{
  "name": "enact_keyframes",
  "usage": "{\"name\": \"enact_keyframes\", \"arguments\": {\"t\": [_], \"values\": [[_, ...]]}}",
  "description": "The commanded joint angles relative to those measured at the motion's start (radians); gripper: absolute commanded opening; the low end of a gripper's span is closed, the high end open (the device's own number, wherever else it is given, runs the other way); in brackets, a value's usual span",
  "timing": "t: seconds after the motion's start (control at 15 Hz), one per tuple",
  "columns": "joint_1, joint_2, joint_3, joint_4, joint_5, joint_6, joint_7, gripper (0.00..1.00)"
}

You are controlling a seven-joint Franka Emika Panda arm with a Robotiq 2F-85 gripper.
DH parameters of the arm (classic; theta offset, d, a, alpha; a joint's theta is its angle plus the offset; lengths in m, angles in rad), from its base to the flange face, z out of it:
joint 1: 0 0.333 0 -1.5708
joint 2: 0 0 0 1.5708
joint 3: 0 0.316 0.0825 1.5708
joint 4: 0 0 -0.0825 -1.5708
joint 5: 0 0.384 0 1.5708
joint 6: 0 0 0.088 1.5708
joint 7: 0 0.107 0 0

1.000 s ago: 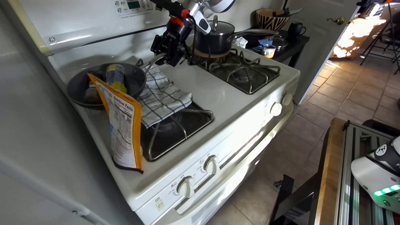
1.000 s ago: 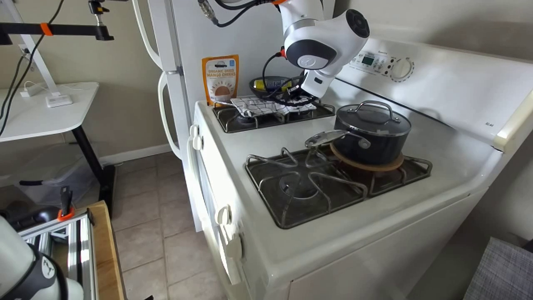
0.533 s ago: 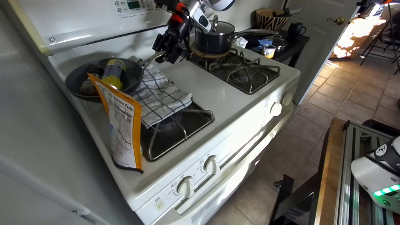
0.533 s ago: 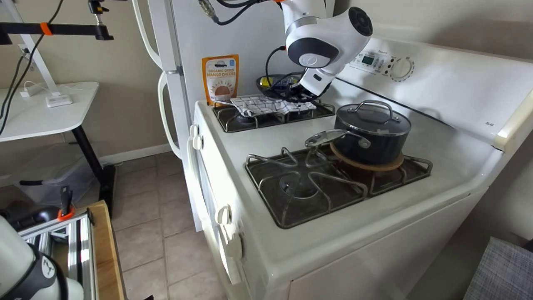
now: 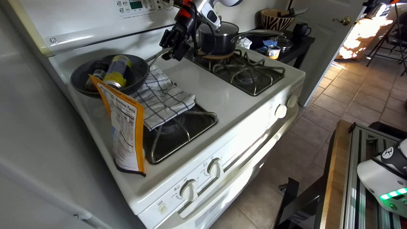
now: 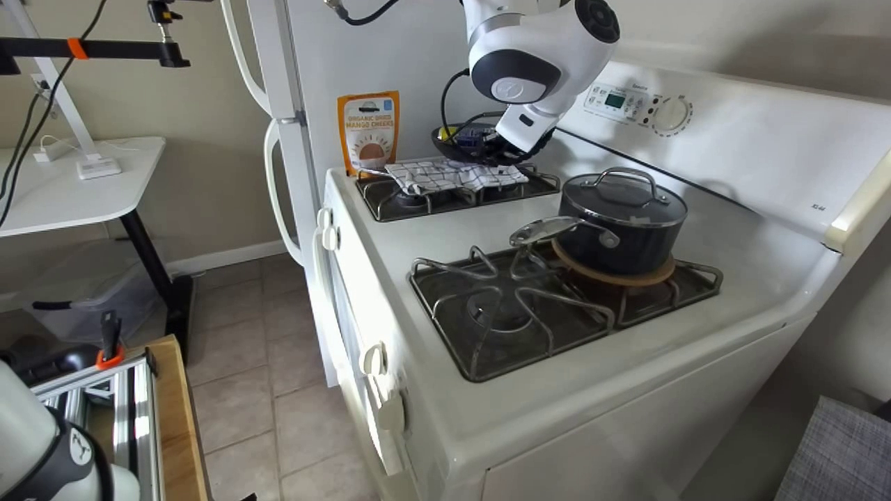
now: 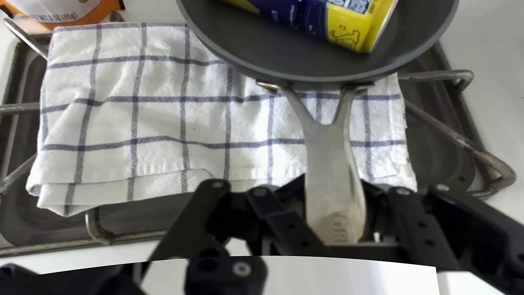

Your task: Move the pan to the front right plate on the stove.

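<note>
The pan [image 5: 138, 70] is dark and shallow with a pale metal handle [image 7: 327, 168]. It holds a yellow-and-blue can [image 5: 117, 71] and a dark jar [image 5: 98, 71]. My gripper [image 5: 171, 51] is shut on the handle, with fingers on both sides of it in the wrist view [image 7: 333, 196]. The pan is over the back left of the stove [image 5: 203, 84], seemingly a little above the checked cloth; the exact gap cannot be told. In an exterior view the pan [image 6: 449, 147] is partly behind the arm. The front right plate [image 5: 248, 76] is bare; it also shows in an exterior view [image 6: 501, 309].
A lidded dark pot [image 6: 619, 240] stands on the back right grate, its handle pointing forward. A checked cloth [image 5: 168, 103] covers much of the left grates. An orange-and-white pouch [image 5: 127, 136] stands at the stove's left edge, beside the pan. The back panel [image 6: 752, 146] rises behind.
The gripper and pan have moved up and slightly toward the back panel and the pot's side. The can and jar have shifted or turned in view. The cloth, pouch and pot have not moved.
</note>
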Motion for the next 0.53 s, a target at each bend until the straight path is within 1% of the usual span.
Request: {"name": "enact_keyframes", "arguments": {"t": [0.0, 0.27, 0.4, 0.47], "values": [[0.008, -0.149, -0.003, -0.178, 0.068, 0.097, -0.02, 0.0], [-0.009, -0.245, 0.013, -0.35, 0.208, 0.219, -0.1, 0.0], [-0.007, -0.272, 0.009, -0.405, 0.283, 0.251, -0.141, 0.0], [0.012, -0.18, -0.015, -0.323, 0.183, 0.22, -0.106, 0.0]]}}
